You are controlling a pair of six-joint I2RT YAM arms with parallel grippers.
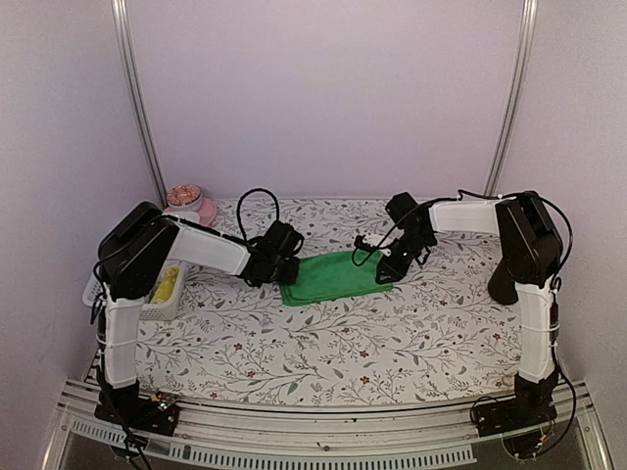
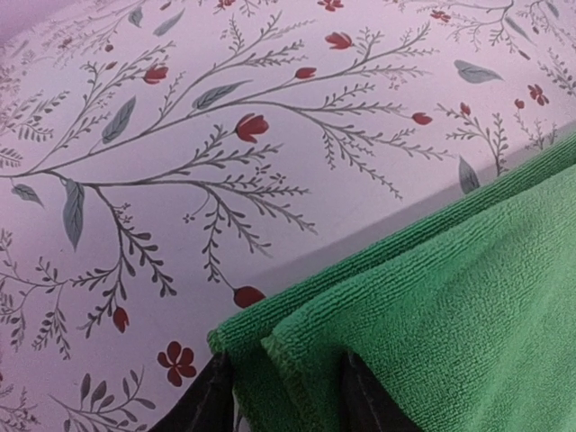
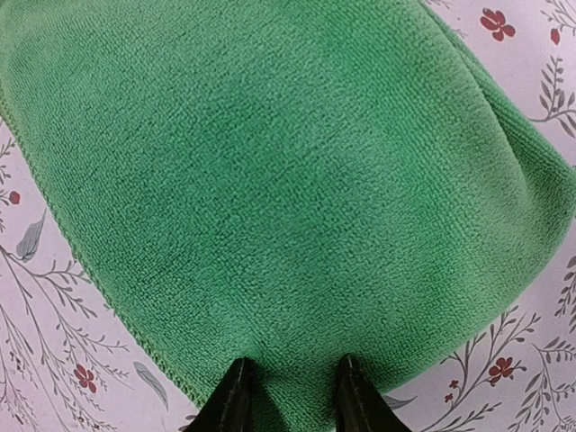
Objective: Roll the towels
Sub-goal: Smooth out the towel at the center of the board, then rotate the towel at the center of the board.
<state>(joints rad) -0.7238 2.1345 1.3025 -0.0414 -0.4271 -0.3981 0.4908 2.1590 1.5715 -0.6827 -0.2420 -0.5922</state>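
Top external: green towel (image 1: 331, 278) (folded, plush) tight in left claw (image 1: 288, 273), right claw (image 1: 384, 270).

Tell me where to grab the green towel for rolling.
Take the green towel by one of its end edges, left or right, coming in low from that side along the table. It lies flat and folded, so only the doubled edge gives something to pinch. The broad middle offers no lip.
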